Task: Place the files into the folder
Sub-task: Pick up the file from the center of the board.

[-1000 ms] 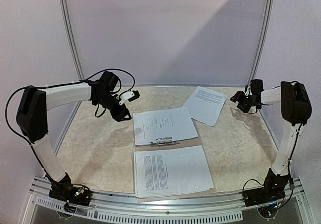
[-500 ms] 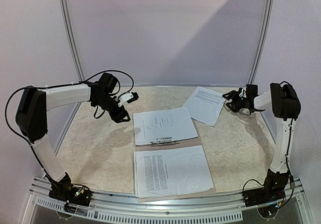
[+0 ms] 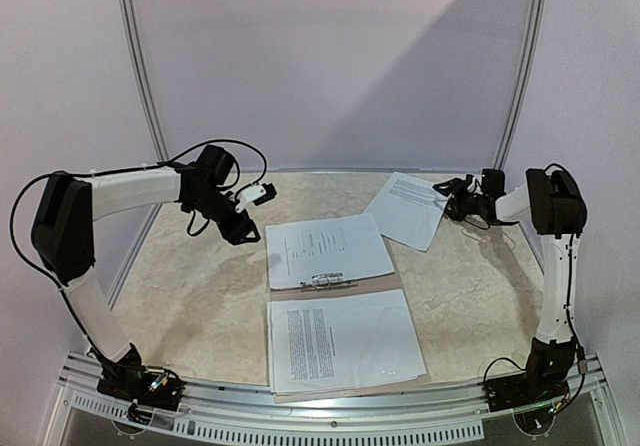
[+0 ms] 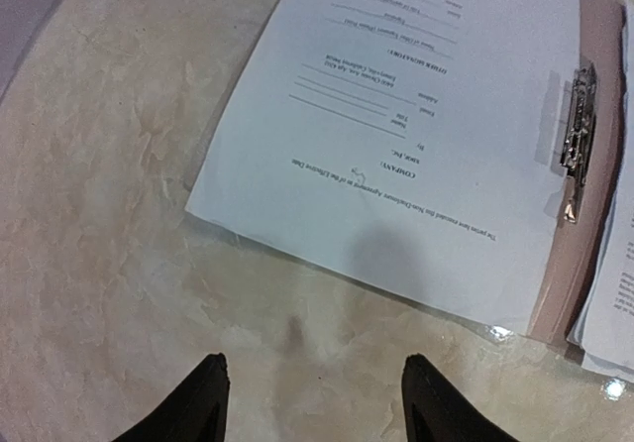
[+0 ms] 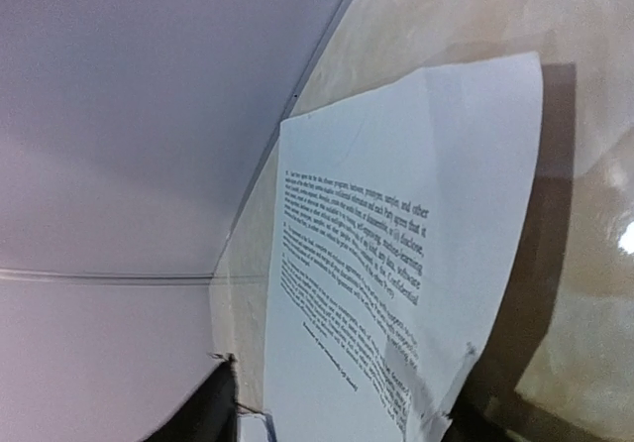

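With the right end effector (image 3: 452, 199) spread open at the edge of the loose sheet (image 3: 408, 209), apparently holding nothing, a flat pinch against the worktop (image 3: 200, 296) may crumple or miss the floppy paper.

I see a beige marbled table (image 3: 200, 296). The open folder (image 3: 385, 285) lies flat on it at centre, reaching the near edge. One loose sheet (image 3: 408, 208) lies far right, apart from the folder.
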You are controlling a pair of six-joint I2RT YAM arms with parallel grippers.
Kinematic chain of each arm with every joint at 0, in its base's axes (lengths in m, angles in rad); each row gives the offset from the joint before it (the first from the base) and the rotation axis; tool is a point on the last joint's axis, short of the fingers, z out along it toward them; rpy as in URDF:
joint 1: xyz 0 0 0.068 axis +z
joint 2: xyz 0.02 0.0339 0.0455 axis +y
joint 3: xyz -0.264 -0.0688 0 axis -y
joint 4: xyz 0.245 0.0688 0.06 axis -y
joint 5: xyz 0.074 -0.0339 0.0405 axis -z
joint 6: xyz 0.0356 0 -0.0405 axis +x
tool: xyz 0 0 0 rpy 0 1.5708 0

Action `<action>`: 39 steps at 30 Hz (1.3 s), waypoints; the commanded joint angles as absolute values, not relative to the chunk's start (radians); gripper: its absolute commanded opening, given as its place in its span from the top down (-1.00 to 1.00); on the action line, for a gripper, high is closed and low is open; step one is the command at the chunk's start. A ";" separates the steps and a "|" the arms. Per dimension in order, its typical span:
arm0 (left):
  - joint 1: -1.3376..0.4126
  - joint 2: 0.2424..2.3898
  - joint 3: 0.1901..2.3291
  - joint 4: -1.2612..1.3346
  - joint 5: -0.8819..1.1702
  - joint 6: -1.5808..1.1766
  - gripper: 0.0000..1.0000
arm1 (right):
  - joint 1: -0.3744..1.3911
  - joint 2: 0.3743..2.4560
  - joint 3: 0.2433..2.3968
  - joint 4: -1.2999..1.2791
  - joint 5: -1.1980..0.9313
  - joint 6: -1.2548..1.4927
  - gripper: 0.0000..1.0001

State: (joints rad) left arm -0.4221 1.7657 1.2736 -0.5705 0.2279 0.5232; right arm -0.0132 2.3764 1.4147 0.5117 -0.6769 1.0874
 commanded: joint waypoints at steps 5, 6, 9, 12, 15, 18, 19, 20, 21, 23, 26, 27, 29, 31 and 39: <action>-0.417 1.739 1.265 -0.579 0.247 0.522 -0.23 | 0.035 2.431 1.445 0.529 -0.730 1.156 1.00; -0.415 1.733 1.267 -0.582 0.248 0.525 -0.23 | 0.035 2.407 1.438 0.529 -0.724 1.147 1.00; -0.414 1.711 1.280 -0.608 0.240 0.542 -0.23 | 0.029 2.314 1.431 0.466 -0.692 1.078 1.00; -0.406 1.670 1.286 -0.637 0.247 0.559 -0.24 | 0.030 2.203 1.444 0.309 -0.606 0.932 1.00; -0.395 1.593 1.259 -0.644 0.273 0.580 -0.26 | 0.044 2.031 1.447 0.155 -0.477 0.773 1.00; -0.386 1.511 1.211 -0.644 0.307 0.609 -0.33 | 0.097 1.861 1.479 -0.015 -0.350 0.577 1.00; -0.386 1.483 1.195 -0.644 0.319 0.617 -0.37 | 0.124 1.804 1.493 -0.080 -0.312 0.508 1.00; -0.385 1.451 1.182 -0.645 0.333 0.625 -0.39 | 0.152 1.771 1.505 -0.128 -0.276 0.461 1.00; -0.382 1.422 1.168 -0.647 0.346 0.634 -0.43 | 0.186 1.731 1.515 -0.173 -0.245 0.384 1.00; -0.381 1.356 1.149 -0.651 0.361 0.647 -0.49 | 0.260 1.664 1.536 -0.246 -0.189 0.289 1.00; -0.380 1.269 1.136 -0.670 0.363 0.672 -0.57 | 0.394 1.613 1.583 -0.357 -0.158 0.146 1.00; -0.380 1.243 1.136 -0.678 0.362 0.674 -0.59 | 0.438 1.600 1.597 -0.393 -0.170 0.112 1.00; -0.381 1.209 1.157 -0.716 0.373 0.678 -0.63 | 0.545 1.590 1.621 -0.476 -0.173 0.030 1.00; -0.381 1.187 1.204 -0.761 0.393 0.678 -0.65 | 0.661 1.596 1.652 -0.556 -0.156 -0.078 1.00; -0.391 1.081 1.343 -0.902 0.491 0.719 -0.83 | 0.932 1.713 1.809 -0.754 -0.187 -0.250 1.00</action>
State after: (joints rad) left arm -0.3908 1.1267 1.2747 -0.7959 0.4156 0.6865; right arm 0.8455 1.6642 1.7298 -0.6060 -0.1894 -0.1268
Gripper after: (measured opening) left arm 0.901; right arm 0.004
